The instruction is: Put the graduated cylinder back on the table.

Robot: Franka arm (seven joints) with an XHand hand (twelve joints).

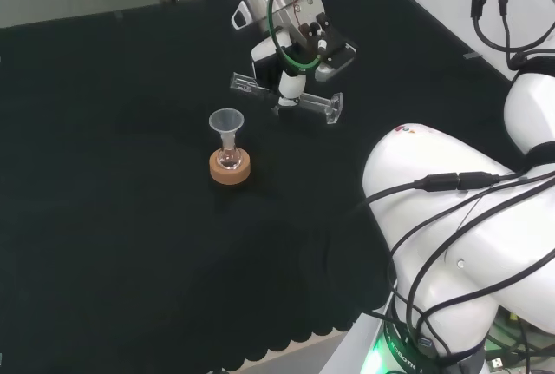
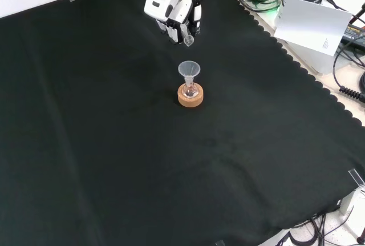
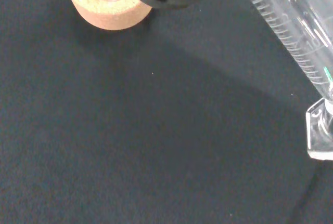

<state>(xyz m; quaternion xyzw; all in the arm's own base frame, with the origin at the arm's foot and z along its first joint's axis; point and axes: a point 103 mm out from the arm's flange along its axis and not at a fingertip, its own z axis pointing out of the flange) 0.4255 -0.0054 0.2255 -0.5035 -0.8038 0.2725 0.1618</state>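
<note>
The robot hand [image 1: 299, 53] has its fingers curled round the graduated cylinder [image 1: 286, 95], holding it almost level above the tabletop [image 1: 113, 218], toward the far edge in the head view. Its middle is hidden behind the fingers there; the clear ends stick out to either side, the foot [image 1: 334, 107] on the view's right. In the front view only the cylinder's mouth [image 2: 187, 40] peeks from under the fingers. Nearer the tabletop's middle, a small flask [image 1: 229, 157] sits in a cork ring [image 1: 230, 168] with a clear funnel [image 1: 226, 121] in its neck. The flask's contents are hard to make out.
</note>
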